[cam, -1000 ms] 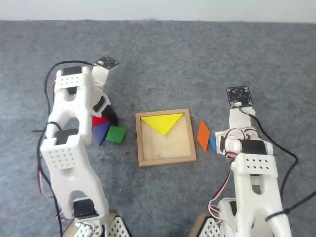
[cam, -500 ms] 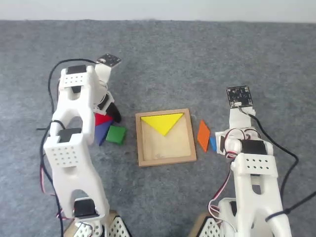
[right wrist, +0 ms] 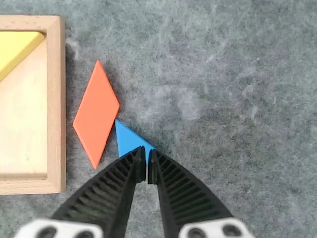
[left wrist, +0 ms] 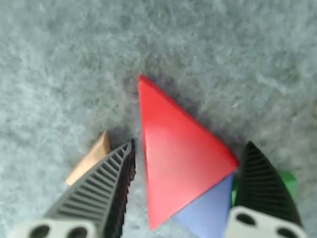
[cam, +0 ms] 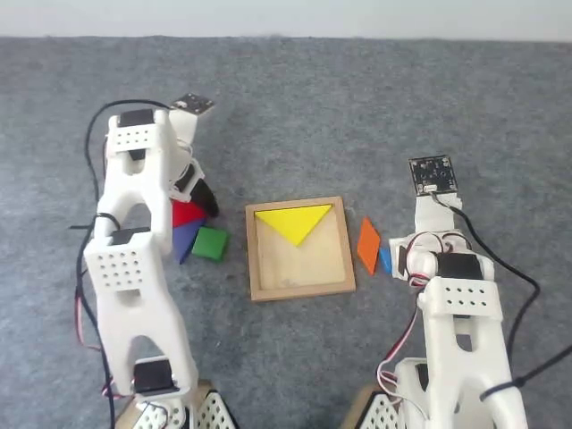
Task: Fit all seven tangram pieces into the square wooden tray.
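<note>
**Table** [cam: 357,107]: a grey, felt-like surface seen from above, with my two arms standing at its near edge.

**Left arm** [cam: 134,268]: over the last second its wrist has drawn slightly toward the far edge. The black jaw tip has backed off the cluster of pieces, so more of the red triangle is uncovered than before.

**Right arm** [cam: 460,340]: in the same pose as a second ago.

**Square wooden tray** [cam: 299,288]: mid-table between the arms, unmoved.

**Yellow triangle** [cam: 293,222]: flat inside the tray, its long edge along the far wall and its apex pointing to the tray's middle.

**Red triangle** [left wrist: 173,158]: flat on the table on my left arm's side of the tray. My left jaws are apart, one on each side of it. I cannot tell whether either one touches it.

**Violet-blue triangle** [left wrist: 208,213]: edge to edge with the red triangle, on its near side.

**Orange parallelogram** [right wrist: 96,121]: just beside the tray's wall on my right arm's side, not touching it.

**Green square** [cam: 211,243]: between the violet-blue triangle and the tray, just beside the triangle.

**Small blue triangle** [right wrist: 128,140]: one corner against the orange parallelogram. My right jaws are together with their tips over its nearest corner, gripping nothing.

**Tan piece** [left wrist: 91,157]: partly hidden behind one of my left jaws.
</note>
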{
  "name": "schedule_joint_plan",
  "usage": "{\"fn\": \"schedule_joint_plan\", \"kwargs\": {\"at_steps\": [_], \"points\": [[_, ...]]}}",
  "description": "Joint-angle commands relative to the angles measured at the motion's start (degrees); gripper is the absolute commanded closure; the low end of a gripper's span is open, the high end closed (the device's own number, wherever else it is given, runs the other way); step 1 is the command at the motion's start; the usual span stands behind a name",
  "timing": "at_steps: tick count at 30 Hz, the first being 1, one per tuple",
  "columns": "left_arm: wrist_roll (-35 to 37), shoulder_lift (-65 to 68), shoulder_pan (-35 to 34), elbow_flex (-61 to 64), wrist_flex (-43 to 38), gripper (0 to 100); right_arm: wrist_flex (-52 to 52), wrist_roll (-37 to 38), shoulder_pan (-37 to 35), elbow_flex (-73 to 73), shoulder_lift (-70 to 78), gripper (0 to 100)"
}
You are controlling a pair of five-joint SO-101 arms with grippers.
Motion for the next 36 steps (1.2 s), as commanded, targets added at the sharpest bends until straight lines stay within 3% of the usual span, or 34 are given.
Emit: {"fn": "schedule_joint_plan", "kwargs": {"at_steps": [1,25,36], "points": [[-2.7,-0.6,-1.8,-2.3,2.1,69,-1.1,-0.3,0.6,-0.4,-2.7,98.2],[-1.1,0.1,0.4,-2.9,1.8,73,-1.1,-0.3,0.6,-0.4,-2.7,98.2],[-1.1,-0.6,0.4,-3.0,2.1,85,-1.1,-0.3,0.6,-0.4,-2.7,98.2]]}}
